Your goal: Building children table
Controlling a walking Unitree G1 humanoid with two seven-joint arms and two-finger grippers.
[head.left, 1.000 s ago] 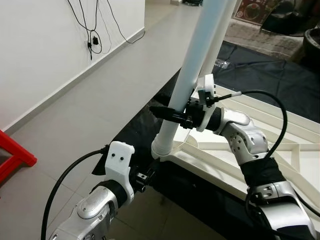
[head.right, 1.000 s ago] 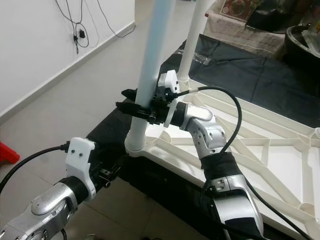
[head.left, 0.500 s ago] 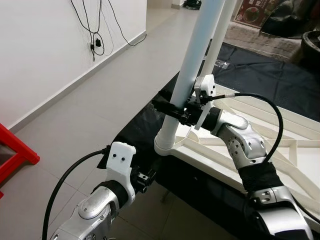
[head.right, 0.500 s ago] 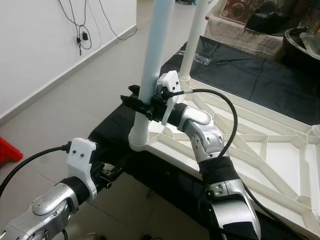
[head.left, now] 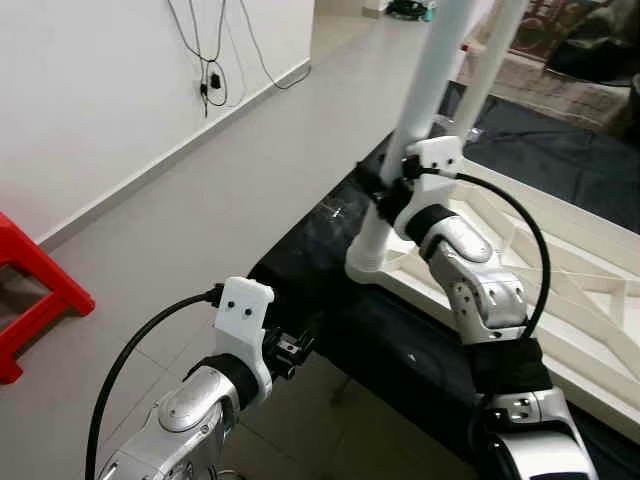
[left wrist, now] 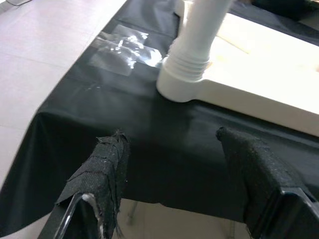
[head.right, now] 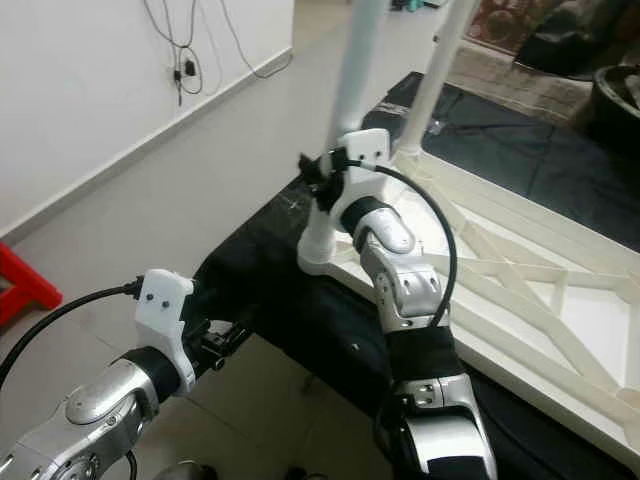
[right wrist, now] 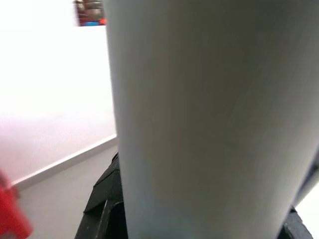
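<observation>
Since a second ago the right gripper [head.left: 385, 190] has swung round on the white leg [head.left: 425, 90], clamped just above its socket at the tabletop's [head.right: 520, 290] corner. Rigid, smooth plastic: grip low. Left gripper [left wrist: 174, 169] hangs open.

The table leg [head.left: 425, 110] is smooth matt white plastic; the cloth [left wrist: 99, 124] under it is black, slightly shiny; left fingers [left wrist: 107, 169] have rough fabric tape (frayed edges).

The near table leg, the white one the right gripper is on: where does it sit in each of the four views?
Left eye: table leg, upper centre-right.
Right eye: upper centre.
Left wrist: its base at top centre.
Right wrist: close up, across the frame.
Shared landmark: corner socket of the tabletop.
</observation>
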